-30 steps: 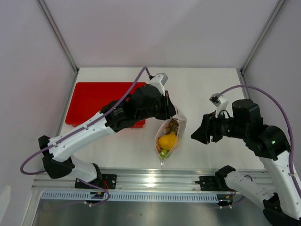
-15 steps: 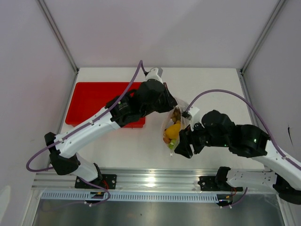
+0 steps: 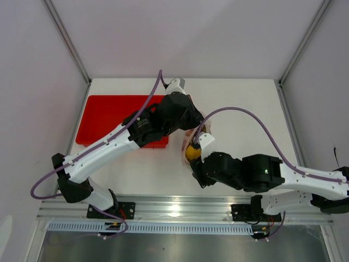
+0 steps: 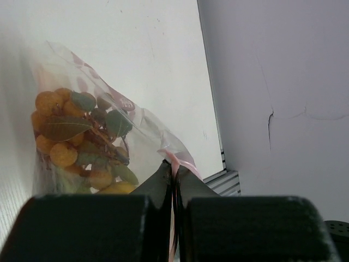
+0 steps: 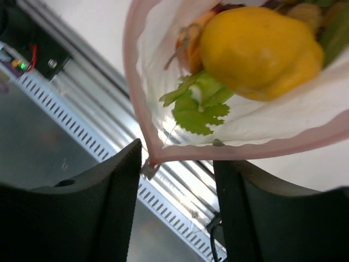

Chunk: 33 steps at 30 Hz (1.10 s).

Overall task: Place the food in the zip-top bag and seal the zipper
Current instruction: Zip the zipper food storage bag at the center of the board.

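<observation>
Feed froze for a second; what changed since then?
The right pincer swung in from the right; its open jaws now straddle the pink-edged near corner of the zip-top bag. The left pincer stays shut on its edge, food still inside, red tray unmoved.

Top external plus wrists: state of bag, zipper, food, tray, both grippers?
zip-top bag, held at one zipper corner
zipper, unsealed, mouth gaping
food, inside the bag
left gripper, shut on zipper
right gripper, open, straddling the mouth's other corner
red tray, flat on table, visible part bare
</observation>
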Available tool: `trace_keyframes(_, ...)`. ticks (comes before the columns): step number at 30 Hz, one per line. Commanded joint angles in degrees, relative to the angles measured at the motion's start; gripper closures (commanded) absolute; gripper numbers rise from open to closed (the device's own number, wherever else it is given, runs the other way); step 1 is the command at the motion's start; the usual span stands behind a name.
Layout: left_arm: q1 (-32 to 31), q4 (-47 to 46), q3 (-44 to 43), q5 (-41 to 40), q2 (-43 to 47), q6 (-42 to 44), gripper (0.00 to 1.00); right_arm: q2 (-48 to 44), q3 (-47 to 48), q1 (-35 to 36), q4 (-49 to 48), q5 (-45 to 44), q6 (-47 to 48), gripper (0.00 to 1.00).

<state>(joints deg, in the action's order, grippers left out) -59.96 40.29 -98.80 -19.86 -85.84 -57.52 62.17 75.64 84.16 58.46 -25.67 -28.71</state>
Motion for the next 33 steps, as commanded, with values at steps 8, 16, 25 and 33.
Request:
trace_keyframes(8,0.29,-3.38,0.10,-2.11,3.66,-2.51,1.00,-2.58,-2.86,1.36,-3.87,-16.69,-4.87,0.64)
trace_keyframes(16,0.64,-3.29,1.15,-2.64,4.37,-2.86,0.99,-1.09,-4.71,1.88,-3.70,-17.40,-6.27,0.74)
trace_keyframes(25,0.64,-13.88,12.54,1.83,12.16,6.94,0.99,-1.43,3.10,3.38,6.14,-17.59,-6.91,1.00)
trace_keyframes(33,0.64,-34.40,36.73,16.49,29.58,22.09,0.44,-10.40,8.20,2.77,3.68,-1.16,5.15,1.00)
